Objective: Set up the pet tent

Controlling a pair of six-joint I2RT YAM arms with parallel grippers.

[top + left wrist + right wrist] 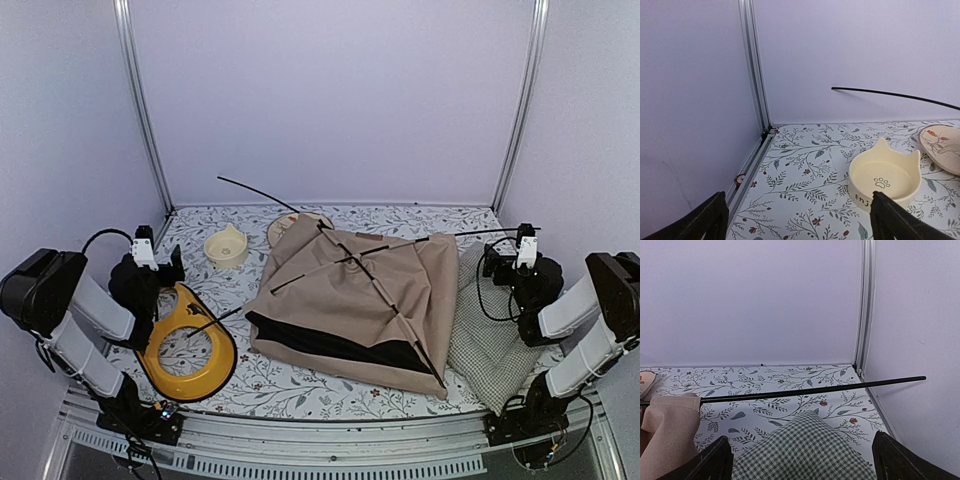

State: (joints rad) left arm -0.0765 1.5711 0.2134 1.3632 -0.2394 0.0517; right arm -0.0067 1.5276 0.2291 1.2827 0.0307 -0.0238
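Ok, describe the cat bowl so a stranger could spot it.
Start at the collapsed beige tent and look left, toward the back. The cream bowl sits there; unlike the flat patterned plate beside it, it has pointed ears and a paw print inside.

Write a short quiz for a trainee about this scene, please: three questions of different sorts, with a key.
1. True or false: the tent stands upright.
2. Where is the cushion? A: left of the tent. B: at the tent's right edge. C: on top of the tent.
3. Fill in: the left hand and the right hand are both ____, holding nothing.

Key: 1 false, it lies collapsed on the table; 2 B; 3 open.
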